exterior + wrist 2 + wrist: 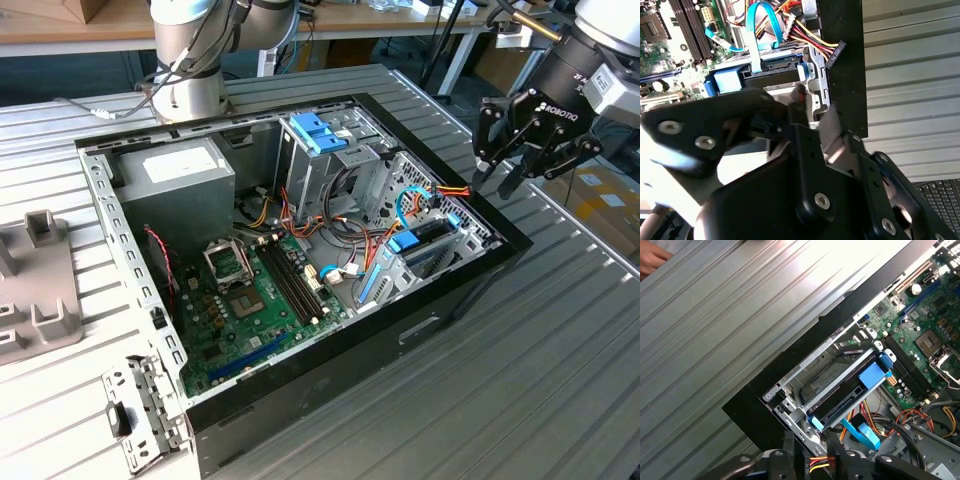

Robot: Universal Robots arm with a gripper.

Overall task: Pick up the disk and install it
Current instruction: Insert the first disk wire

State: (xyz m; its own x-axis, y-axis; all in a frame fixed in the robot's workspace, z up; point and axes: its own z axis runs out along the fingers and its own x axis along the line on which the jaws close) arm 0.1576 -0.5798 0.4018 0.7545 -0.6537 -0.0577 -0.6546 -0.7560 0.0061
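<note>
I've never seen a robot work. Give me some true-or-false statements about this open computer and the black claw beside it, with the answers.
1. The black robot gripper is touching the green motherboard. False: it hangs in the air by the rim of the black computer case, at the exterior view's right.
2. The dark disk with bright blue rails lies in a silver metal bay at a corner of the case. True.
3. The case rests on a grey slatted metal table. True.
4. The case is closed. False: it is open, with the motherboard and cables showing.
</note>
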